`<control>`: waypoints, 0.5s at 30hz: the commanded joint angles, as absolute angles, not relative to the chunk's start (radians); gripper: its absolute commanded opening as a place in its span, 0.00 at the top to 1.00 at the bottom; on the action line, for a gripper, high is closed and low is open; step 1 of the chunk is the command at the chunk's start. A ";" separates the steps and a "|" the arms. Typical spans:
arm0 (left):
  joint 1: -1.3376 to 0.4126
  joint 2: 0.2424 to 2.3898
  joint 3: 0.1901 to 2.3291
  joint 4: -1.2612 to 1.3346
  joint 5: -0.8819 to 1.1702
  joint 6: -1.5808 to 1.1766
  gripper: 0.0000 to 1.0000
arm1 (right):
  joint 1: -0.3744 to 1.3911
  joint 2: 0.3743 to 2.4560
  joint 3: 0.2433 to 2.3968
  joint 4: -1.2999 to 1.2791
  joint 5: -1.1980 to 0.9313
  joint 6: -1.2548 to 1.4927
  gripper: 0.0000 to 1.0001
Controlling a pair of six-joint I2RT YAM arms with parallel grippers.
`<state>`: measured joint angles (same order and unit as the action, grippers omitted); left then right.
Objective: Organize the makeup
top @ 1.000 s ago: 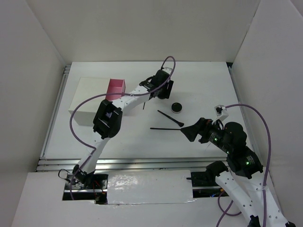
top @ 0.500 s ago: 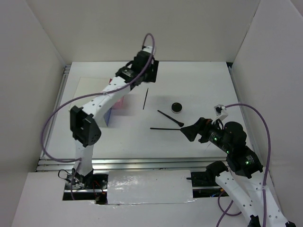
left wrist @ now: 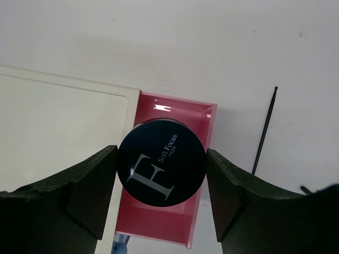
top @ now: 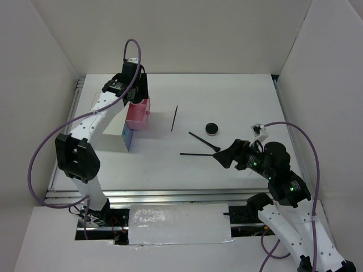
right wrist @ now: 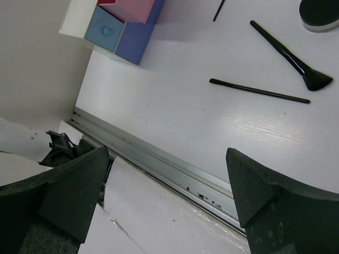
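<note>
Black compact clamped in left gripper above pink drawer, right gripper spread wide

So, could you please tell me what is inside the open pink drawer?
The pink drawer's visible edges look bare. The black compact in the left gripper covers its middle, so whatever lies beneath cannot be seen.

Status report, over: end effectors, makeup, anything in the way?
Left end effector shut on round black compact, above open pink drawer. Right end effector open, empty. No obstruction seen.
</note>
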<state>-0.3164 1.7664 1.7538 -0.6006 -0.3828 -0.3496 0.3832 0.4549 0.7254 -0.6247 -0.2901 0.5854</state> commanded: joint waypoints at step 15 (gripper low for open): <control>-0.281 1.812 1.684 -0.554 -0.305 -0.393 0.27 | 0.379 0.459 0.719 -0.571 -0.307 0.591 0.00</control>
